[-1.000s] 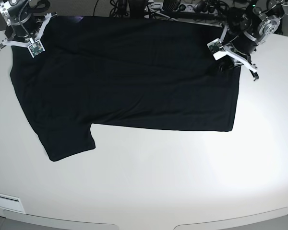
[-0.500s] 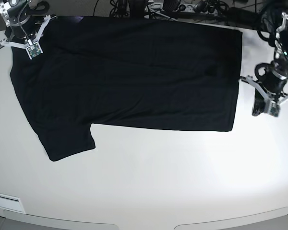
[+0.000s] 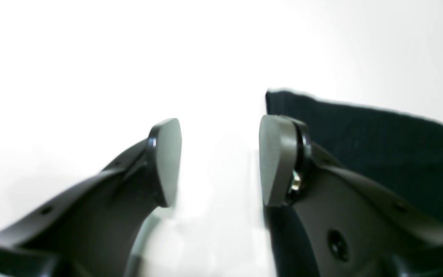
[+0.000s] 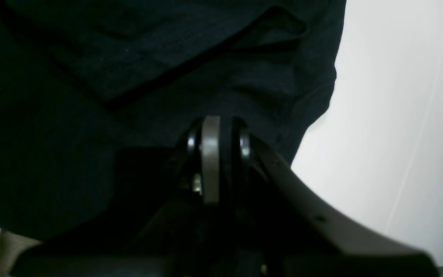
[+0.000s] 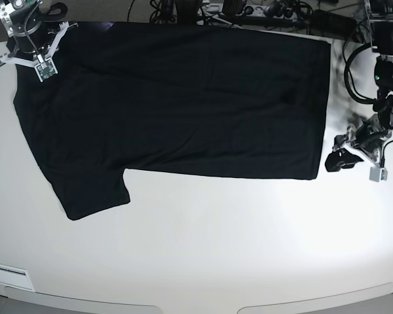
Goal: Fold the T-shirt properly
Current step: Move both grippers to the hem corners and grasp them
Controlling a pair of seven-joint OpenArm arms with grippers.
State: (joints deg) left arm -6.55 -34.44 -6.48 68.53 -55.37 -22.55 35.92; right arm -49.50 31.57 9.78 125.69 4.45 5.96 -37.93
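Since the earlier base pictures, the left gripper (image 5: 344, 159) had left the far right corner of the T-shirt (image 5: 183, 98), where it had been up above the cloth, and had swung out past the hem and then down toward the near right corner. The shirt's far right corner, hidden behind that gripper before, now lay flat and square. The right gripper (image 5: 27, 51) had hardly shifted and stayed at the far left corner, by the shoulder.

In the left wrist view the left gripper (image 3: 219, 161) stood released, jaws well apart with bare white table (image 3: 90, 57) between them and nothing held. The black hem corner (image 3: 360, 130) lay just beside and partly behind one finger, so the gripper was at the cloth's edge rather than around it. That placement looked like a line-up for taking the near hem corner.

In the right wrist view the right gripper (image 4: 215, 154) was clenched, its pads nearly together over dark wrinkled fabric (image 4: 167, 69). No cloth seemed pinched between them, though the darkness made this hard to confirm. It was probably waiting above the shoulder end while the other arm repositioned.

The T-shirt lay spread plain-side up across the far half of the table (image 5: 216, 261), one sleeve (image 5: 92, 193) reaching toward the near left. No fold was made yet, by the look of it.
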